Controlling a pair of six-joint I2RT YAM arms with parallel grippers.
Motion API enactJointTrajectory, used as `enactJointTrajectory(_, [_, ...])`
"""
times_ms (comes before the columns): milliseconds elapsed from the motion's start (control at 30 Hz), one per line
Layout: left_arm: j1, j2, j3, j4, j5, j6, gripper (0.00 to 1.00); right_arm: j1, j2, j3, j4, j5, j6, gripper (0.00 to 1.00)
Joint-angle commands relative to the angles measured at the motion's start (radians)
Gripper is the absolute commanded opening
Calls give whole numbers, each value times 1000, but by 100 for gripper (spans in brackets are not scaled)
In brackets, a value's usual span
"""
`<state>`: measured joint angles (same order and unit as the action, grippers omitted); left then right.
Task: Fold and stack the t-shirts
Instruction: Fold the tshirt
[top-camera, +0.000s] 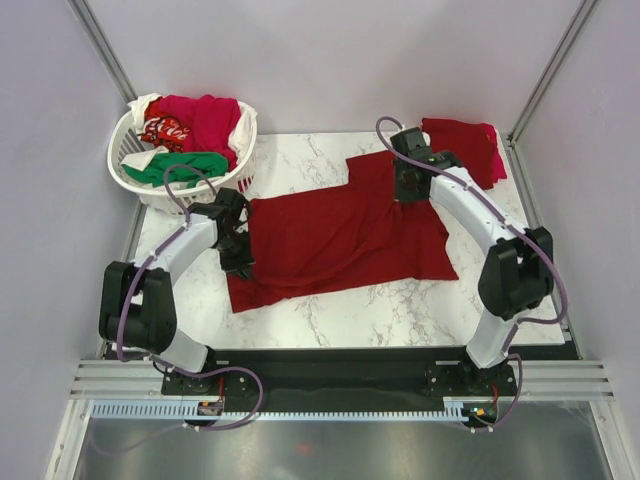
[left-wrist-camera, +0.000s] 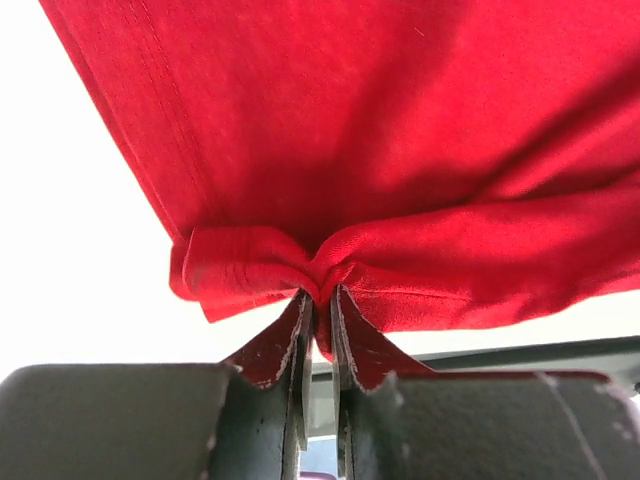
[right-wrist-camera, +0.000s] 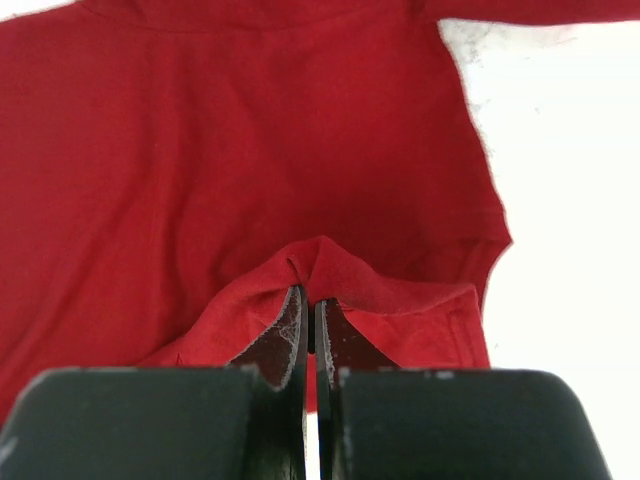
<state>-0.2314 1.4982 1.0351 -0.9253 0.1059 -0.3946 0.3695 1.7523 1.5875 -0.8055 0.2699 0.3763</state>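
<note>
Left gripper (left-wrist-camera: 320, 300) and right gripper (right-wrist-camera: 310, 295) are each clamped on an edge of the dark red t-shirt (top-camera: 340, 235) spread between them. One red shirt (top-camera: 465, 145), seemingly folded, is laid just beyond the right gripper. Other shirts (top-camera: 195, 125) are heaped in the basket (top-camera: 122, 170) beyond the left. Most folding is judged undone.

We see a matt red cloth shirt (top-camera: 340, 235) on a smooth marble-patterned table (top-camera: 400, 308); the white lattice basket (top-camera: 127, 176) looks plastic.

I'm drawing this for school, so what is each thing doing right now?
Spread t-shirt: lying open, pinched at two edges.
Left gripper: shut on its left edge.
Right gripper: shut near its front edge.
Far t-shirt: roughly folded, lying apart.
Basket: holding clothes.
</note>
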Motion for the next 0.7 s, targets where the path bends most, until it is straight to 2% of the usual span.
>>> enactJointTrajectory(0, [32,54,43,48,5,72,18,0,81,37,26,25,-10,0])
enactJointTrajectory(100, [56,120,68,72,21,71,23,-4,145,52,34,48,-14,8])
enactJointTrajectory(133, [61,137,89,77,23,68,31,-10,177,71,35,55,-22,17])
enactJointTrajectory(167, [63,164,101,80,14,63,38,-15,190,80,34,67,-23,35])
enactJointTrajectory(200, [64,171,112,80,-6,59,45,-17,199,91,34,95,-28,77])
enactJointTrajectory(233, [63,168,127,82,-20,48,61,-23,205,112,28,113,-36,89])
enactJointTrajectory(267, [64,154,131,80,-40,37,69,-24,199,120,6,139,-34,97])
enactJointTrajectory(300, [63,111,131,83,-73,30,76,-26,187,120,2,185,-33,98])
enactJointTrajectory(333, [63,82,122,85,-93,14,99,-29,138,94,-1,201,-27,98])
enactJointTrajectory(400, [64,-8,102,88,-142,-1,100,-32,64,40,12,209,12,98])
enactJointTrajectory(500, [63,-138,19,100,-112,-41,100,-34,-127,-143,72,172,78,98])
enactJointTrajectory(533, [63,-173,-33,103,-109,-62,100,-38,-227,-250,89,148,97,98])
enactJointTrajectory(667, [63,-347,-154,123,-46,-96,100,-104,-414,-496,153,-3,170,98])
